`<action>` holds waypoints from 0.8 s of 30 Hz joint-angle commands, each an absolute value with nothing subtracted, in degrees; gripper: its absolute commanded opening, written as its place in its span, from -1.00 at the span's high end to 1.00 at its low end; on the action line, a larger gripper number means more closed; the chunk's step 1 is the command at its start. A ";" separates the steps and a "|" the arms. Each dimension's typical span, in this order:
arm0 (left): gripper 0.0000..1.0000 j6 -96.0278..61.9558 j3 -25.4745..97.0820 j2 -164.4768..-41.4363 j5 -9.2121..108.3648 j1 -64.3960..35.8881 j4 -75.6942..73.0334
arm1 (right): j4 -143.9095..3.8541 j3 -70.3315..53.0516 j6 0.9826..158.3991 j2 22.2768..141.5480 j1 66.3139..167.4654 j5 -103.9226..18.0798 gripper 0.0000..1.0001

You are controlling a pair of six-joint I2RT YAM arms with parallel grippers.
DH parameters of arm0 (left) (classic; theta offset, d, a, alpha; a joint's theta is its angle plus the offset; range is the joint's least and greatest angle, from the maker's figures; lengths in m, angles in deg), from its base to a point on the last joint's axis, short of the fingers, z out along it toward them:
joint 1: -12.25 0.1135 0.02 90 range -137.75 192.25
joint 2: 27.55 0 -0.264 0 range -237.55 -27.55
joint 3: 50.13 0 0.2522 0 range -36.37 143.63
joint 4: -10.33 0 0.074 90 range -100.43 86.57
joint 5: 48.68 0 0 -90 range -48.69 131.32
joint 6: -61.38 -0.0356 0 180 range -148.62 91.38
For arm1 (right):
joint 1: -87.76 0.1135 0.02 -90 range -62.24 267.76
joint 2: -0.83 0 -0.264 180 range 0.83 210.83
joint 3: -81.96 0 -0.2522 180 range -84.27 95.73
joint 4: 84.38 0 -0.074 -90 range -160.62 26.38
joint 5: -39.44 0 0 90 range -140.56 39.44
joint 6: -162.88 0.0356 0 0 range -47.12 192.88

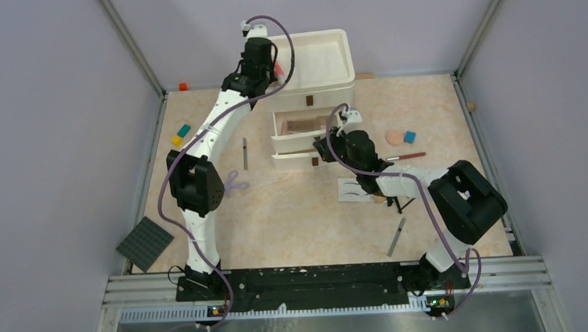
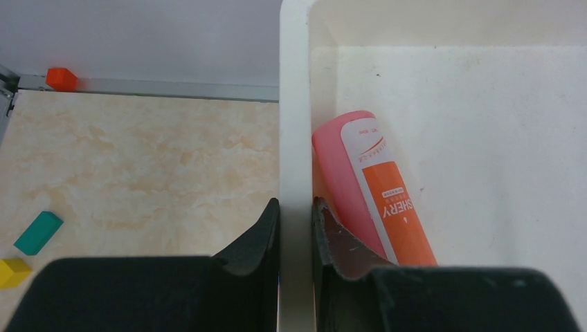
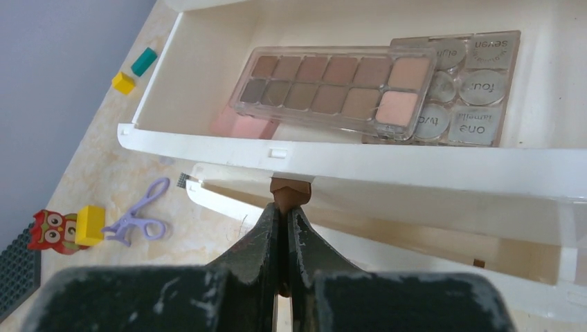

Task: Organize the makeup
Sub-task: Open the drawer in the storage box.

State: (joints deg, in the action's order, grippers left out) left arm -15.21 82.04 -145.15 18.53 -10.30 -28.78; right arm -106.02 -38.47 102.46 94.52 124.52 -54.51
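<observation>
White plastic drawer unit (image 1: 310, 98) stands at the back of the marbled table (image 1: 293, 218), and both arms are on it. The right gripper (image 3: 284, 211) is the one the coming move depends on. Its jaws are pressed almost together, pinching the small brown handle (image 3: 289, 191) on the front of the middle drawer (image 3: 415, 167). That drawer is pulled out toward the arm, so its travel runs straight along the gripper's reach, into and out of the unit. The handle sits right at the fingertips, with the drawer's contents beyond them. Inside lies an eyeshadow palette (image 3: 332, 86), its long axis across the drawer, partly overlapping a clear round-pan palette (image 3: 477, 90). Judging by the grip, the step in hand is sliding this drawer, and a straight push or pull should keep it from jamming. The left gripper (image 2: 294, 207) is at the unit's left side. Its jaws are closed down onto the left wall of the top tray (image 2: 294, 104), one finger outside and one inside, as if bracing the unit. A pink bottle (image 2: 360, 180) lies in the tray just inside that wall, beside the inner finger, its long axis running away from the camera. Loose on the table are a thin pencil (image 1: 245, 153) nearer the left arm, and an eyebrow card (image 1: 352, 190), peach sponge (image 1: 394, 137), brush (image 1: 407, 156) and silver tube (image 1: 396, 237) nearer the right.
</observation>
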 commanded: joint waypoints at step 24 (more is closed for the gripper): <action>1.00 -15.59 80.91 -146.99 18.52 -9.33 -36.48 | -104.15 -42.79 100.74 87.28 129.50 -57.03 0.72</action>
State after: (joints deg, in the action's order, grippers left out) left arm -15.23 82.04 -145.15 18.57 -10.28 -28.80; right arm -104.67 -42.19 102.42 91.53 128.19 -56.56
